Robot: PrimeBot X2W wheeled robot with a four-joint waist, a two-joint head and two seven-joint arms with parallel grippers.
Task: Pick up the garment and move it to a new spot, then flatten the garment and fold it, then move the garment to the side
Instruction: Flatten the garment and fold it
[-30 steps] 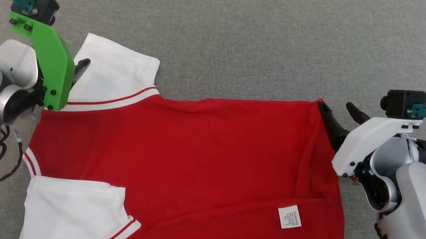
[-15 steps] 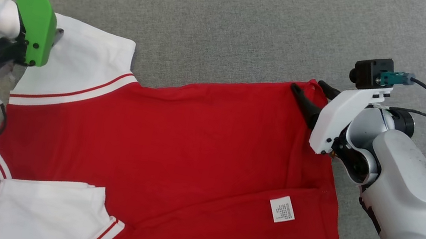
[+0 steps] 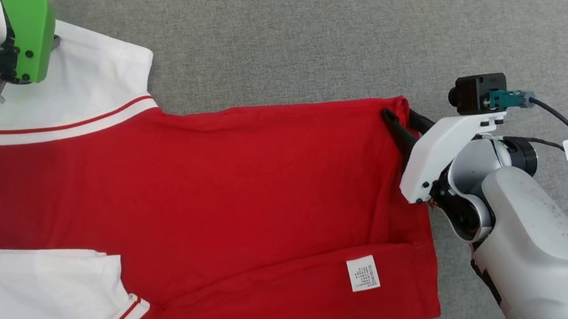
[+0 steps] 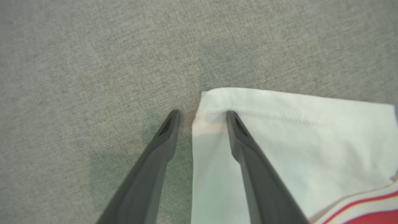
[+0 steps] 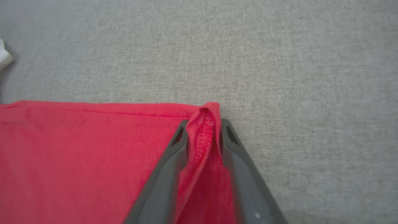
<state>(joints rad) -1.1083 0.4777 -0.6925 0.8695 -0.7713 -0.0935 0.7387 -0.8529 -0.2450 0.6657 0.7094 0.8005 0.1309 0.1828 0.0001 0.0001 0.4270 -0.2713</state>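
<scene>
- The right gripper is narrowed onto the red hem corner, with cloth bunched between its fingers.
- The left gripper gapes astride the white sleeve edge.
- The garment lies spread between them. It looks light and limp, so corners are the sensible holds.
- Bare grey cushion beyond both fingertips leaves room.

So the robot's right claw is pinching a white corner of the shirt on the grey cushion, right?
Not quite. The right claw is pinching a red corner of the shirt on the grey cushion, not a white one; the right wrist view shows it.
</scene>
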